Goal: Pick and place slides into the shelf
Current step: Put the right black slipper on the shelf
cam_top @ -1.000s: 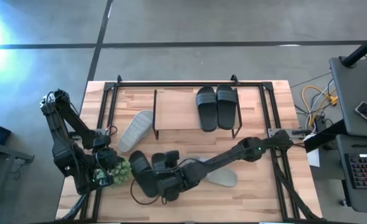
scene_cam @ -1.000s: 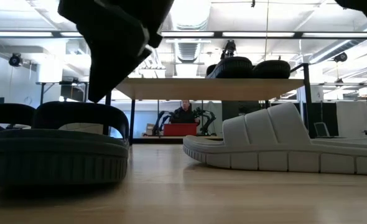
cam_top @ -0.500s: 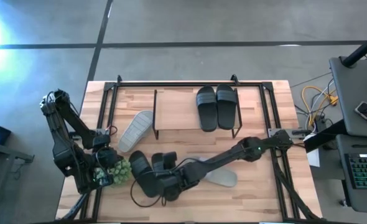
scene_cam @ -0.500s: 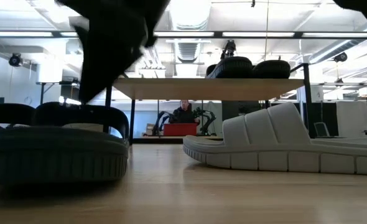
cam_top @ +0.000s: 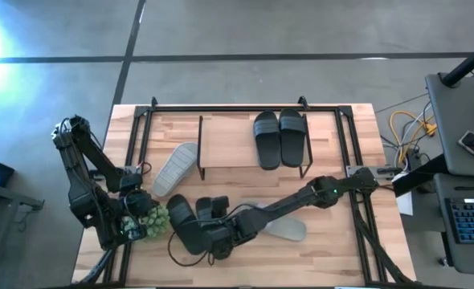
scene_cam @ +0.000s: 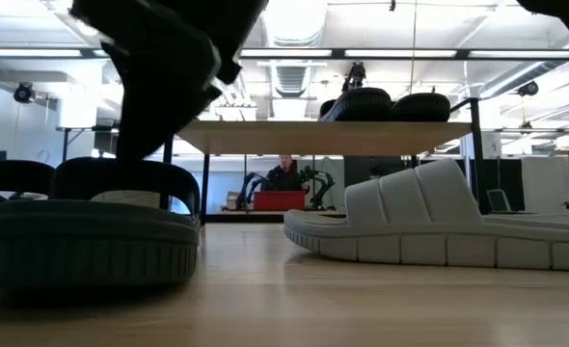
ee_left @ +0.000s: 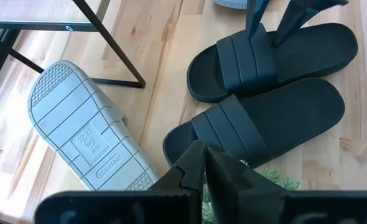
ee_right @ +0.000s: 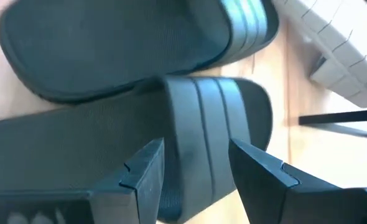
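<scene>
Right gripper [ee_right: 193, 168]: fingers spread, straddling the strap of a black slide [ee_right: 190, 124]; in the high view it sits at lower centre-left [cam_top: 207, 238] over the pair of black slides on the table.

Black slides, loose pair: two lying side by side on the table, lower centre-left of the high view [cam_top: 181, 221], [cam_top: 213, 210]; both show in the left wrist view, upper right [ee_left: 277, 59] and centre [ee_left: 258, 121].

Black slides, shelved pair [cam_top: 279, 136]: side by side on the wood board top of the shelf [cam_top: 229, 143], upper centre of the high view.

Grey slide, overturned [cam_top: 173, 167]: sole up, just left of the shelf, touching its rod frame.

Grey slide, upright [cam_top: 289, 229]: lower centre of the high view, partly under the right arm; right half of the low view [scene_cam: 439, 226].

Left gripper [ee_left: 205, 171]: fingers pressed together, holding nothing, parked at lower left of the high view [cam_top: 132, 229] beside a small green plant [cam_top: 154, 217].
</scene>
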`<control>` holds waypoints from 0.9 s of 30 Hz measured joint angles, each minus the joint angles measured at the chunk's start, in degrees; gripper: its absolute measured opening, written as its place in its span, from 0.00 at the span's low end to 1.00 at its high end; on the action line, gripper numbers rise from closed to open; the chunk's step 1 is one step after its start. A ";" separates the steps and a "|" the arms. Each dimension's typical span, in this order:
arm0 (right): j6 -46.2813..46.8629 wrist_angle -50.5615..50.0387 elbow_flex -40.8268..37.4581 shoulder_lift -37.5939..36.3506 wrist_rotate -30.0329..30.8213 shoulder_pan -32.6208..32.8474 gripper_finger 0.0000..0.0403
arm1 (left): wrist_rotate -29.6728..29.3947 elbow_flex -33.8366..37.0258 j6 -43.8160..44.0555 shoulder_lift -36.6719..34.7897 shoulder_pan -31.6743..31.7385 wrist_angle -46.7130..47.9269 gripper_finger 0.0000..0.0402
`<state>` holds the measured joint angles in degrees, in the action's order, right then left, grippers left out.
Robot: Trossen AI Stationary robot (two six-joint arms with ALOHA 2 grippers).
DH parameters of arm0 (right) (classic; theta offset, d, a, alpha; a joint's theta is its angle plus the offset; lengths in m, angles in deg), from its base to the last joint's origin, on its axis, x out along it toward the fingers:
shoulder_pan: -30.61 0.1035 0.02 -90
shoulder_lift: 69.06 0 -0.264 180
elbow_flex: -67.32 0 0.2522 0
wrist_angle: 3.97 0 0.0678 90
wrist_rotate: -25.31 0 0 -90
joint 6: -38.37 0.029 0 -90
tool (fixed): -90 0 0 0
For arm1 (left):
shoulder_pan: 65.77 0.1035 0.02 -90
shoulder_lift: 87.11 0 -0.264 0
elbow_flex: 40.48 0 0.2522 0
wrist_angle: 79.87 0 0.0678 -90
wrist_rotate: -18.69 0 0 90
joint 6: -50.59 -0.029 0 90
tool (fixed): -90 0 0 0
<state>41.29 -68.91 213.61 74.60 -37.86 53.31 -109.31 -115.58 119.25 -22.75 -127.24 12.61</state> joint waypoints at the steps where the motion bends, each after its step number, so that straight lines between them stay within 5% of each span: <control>1: -0.02 -0.32 -0.28 0.04 -0.01 0.00 0.43 | 0.00 0.00 0.02 0.00 0.00 0.00 0.00; 14: -1.92 4.28 -5.62 0.06 5.38 -0.41 0.40 | 0.05 0.14 0.07 0.00 0.00 -0.11 0.00; 24: -0.63 1.01 -2.73 -0.02 6.96 -0.52 0.05 | 0.40 1.25 3.01 0.00 0.00 -0.21 0.00; 27: 3.55 -4.68 -0.49 -0.45 6.80 -0.48 0.03 | 0.41 1.27 3.03 0.00 0.00 -0.20 0.00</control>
<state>44.83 -73.59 213.12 74.15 -31.06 52.83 -108.90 -114.31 122.28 -22.75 -127.24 12.41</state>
